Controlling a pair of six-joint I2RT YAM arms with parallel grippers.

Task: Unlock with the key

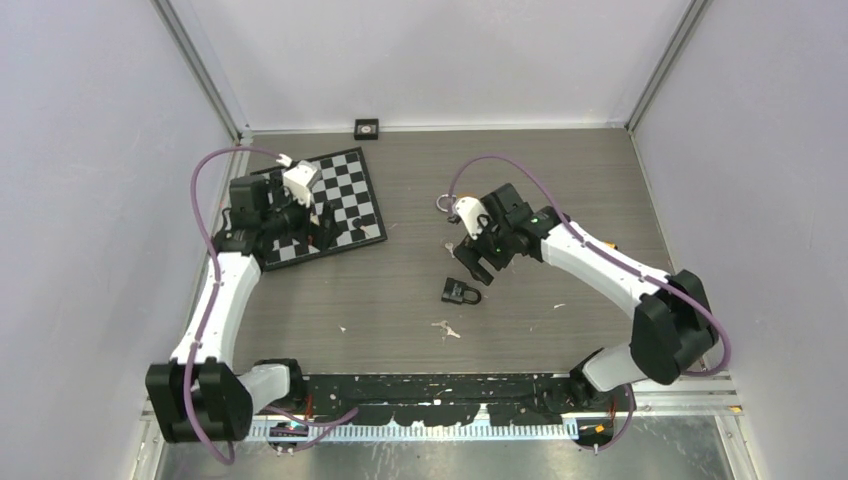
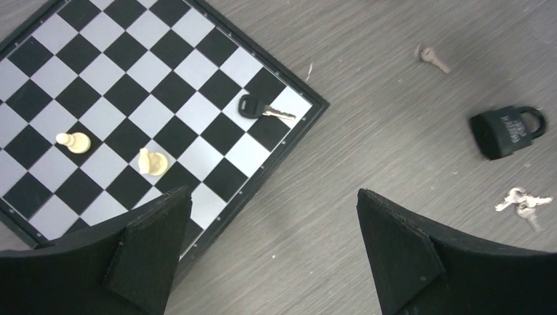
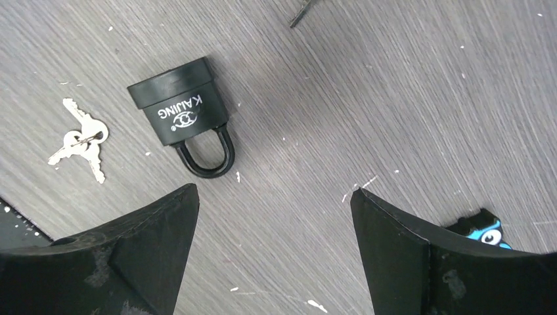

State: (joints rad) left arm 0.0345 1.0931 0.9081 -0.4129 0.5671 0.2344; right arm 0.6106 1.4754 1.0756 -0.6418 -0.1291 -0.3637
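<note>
We found the padlock (image 3: 180,108) lying on the table (image 3: 394,98), a bunch of keys (image 3: 79,139) near it. Our right gripper (image 3: 272,197) hovered close by, released and empty. Our left gripper (image 2: 274,197), likewise released, hung by the chessboard (image 2: 131,65), where a black-headed key (image 2: 263,109) lay.

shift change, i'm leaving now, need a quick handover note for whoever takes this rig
Left end effector: open, empty, above the corner of the chessboard.
Right end effector: open, empty, hovering near the padlock.
Padlock lies flat on the table, shackle looks shut, no key in it.
Silver key bunch lies beside it, not touching. A black-headed key lies on the chessboard. One loose key lies on the table farther off.
Done: nothing that shows.
Left: pick a key, insert it, turn it. Which key fits cannot be told.
</note>
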